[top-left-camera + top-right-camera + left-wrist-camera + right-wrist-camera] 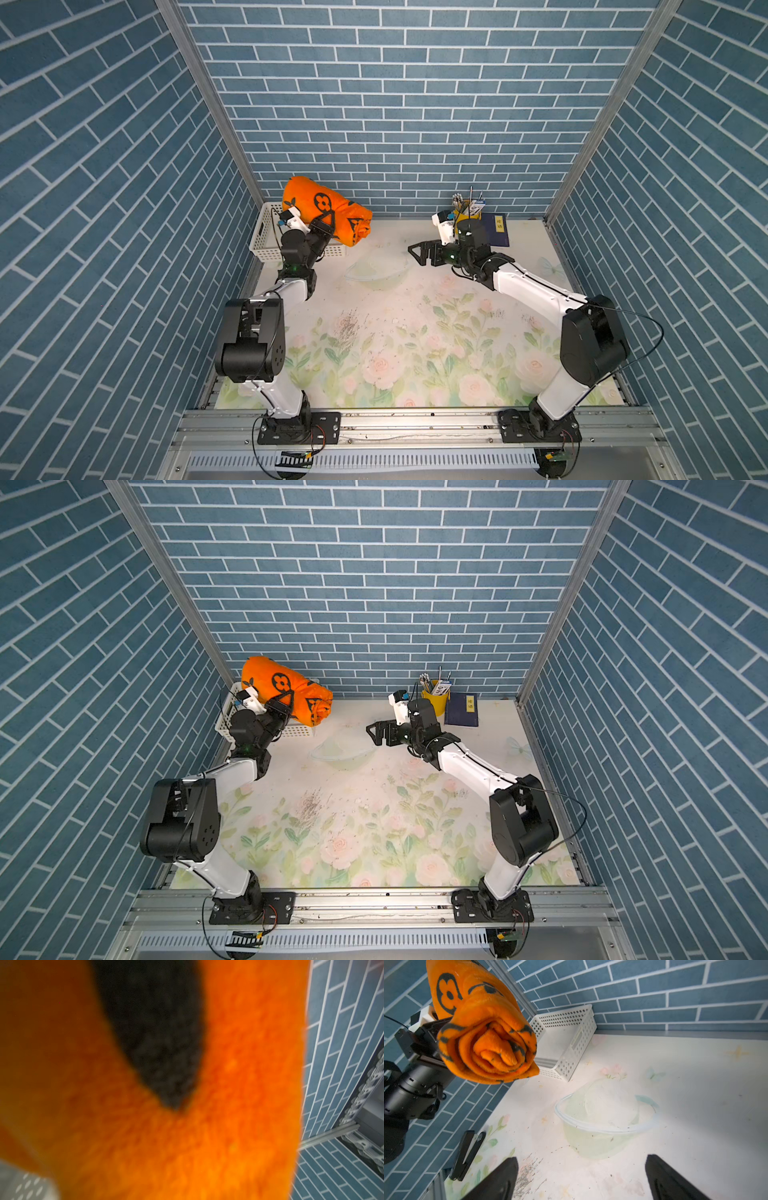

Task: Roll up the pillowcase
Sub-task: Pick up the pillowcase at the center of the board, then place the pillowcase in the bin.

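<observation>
We are holding the rolled pillowcase (328, 208) aloft at far left, above the basket (258, 237). The left gripper (326, 224) is clamping its middle so the coils cannot loosen. We are hovering the right gripper (415, 254) empty, jaws wide apart, clear of the roll.

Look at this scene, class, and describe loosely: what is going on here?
The left gripper is clamped on the orange pillowcase, which is already rolled into a thick bundle and held in the air above the white basket in the far corner. The right gripper is open and empty, hovering over the floral table, apart from the roll.
</observation>
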You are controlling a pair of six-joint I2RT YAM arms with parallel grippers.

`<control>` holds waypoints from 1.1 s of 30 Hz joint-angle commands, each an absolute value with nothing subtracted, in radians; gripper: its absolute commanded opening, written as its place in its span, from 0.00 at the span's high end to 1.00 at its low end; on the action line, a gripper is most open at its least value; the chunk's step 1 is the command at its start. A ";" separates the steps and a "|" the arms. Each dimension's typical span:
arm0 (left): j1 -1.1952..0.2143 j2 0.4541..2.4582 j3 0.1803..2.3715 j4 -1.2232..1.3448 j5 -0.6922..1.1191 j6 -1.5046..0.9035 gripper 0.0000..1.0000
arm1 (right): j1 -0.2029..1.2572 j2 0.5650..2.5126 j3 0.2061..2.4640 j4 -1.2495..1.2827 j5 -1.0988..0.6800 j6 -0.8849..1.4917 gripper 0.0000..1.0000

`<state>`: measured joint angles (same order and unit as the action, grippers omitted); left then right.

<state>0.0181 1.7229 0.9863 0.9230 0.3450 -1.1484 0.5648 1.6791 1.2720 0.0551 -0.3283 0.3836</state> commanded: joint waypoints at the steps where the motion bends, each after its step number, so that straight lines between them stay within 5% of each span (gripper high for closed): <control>1: 0.064 1.799 1.072 0.993 0.317 -1.182 0.77 | 0.571 1.633 1.278 -0.002 -0.245 0.306 0.00; 21: 0.116 2.396 1.493 1.034 0.106 -1.289 0.73 | 0.542 1.535 1.273 -0.144 -0.135 0.286 0.00; 28: 0.115 2.399 1.496 0.995 0.109 -1.301 0.00 | 0.537 1.529 1.253 -0.138 -0.109 0.299 0.00; 33: 0.114 2.332 1.433 0.976 0.083 -1.308 0.00 | 0.525 1.539 1.263 -0.131 -0.100 0.284 0.00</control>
<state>0.1112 2.3917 1.4643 0.9623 0.1040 -1.3128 0.5365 1.5536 1.2621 -0.1246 -0.1207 0.3126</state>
